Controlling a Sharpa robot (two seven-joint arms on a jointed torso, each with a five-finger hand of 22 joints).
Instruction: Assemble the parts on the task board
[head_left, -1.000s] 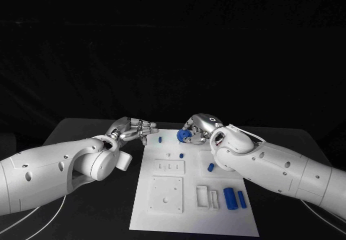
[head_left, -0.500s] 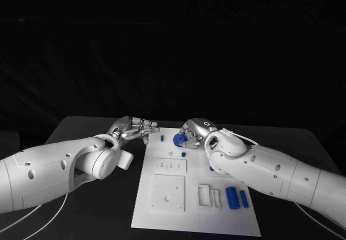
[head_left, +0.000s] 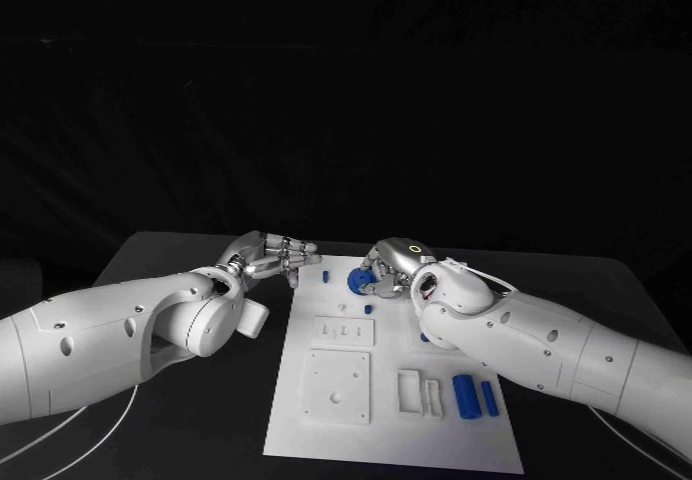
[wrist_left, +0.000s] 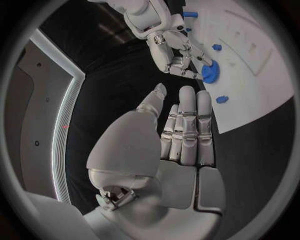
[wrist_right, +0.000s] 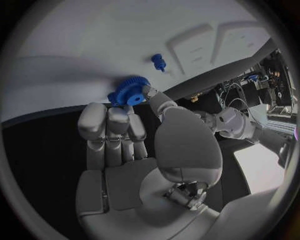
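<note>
The white task board (head_left: 335, 440) lies in the middle of the table. My right hand (head_left: 389, 262) is over its far edge and pinches a blue gear (head_left: 361, 282) between thumb and fingers. The right wrist view shows the gear (wrist_right: 128, 95) close to the board (wrist_right: 75, 45), near its edge. A small blue peg (head_left: 326, 277) stands on the board just left of the gear. My left hand (head_left: 268, 256) hovers beside the board's far left corner, fingers stretched flat and holding nothing. In the left wrist view its fingers (wrist_left: 186, 131) point toward the gear (wrist_left: 210, 71).
Two blue cylinders (head_left: 464, 396) lie side by side at the board's near right, next to white slotted blocks (head_left: 410, 390). A square white plate (head_left: 336, 386) and a smaller one (head_left: 343, 331) sit on the board's left half. Black table (head_left: 202, 440) surrounds the board.
My right hand has moved a little left and down toward the board's far edge, carrying the gear. The left hand has stayed in place.
</note>
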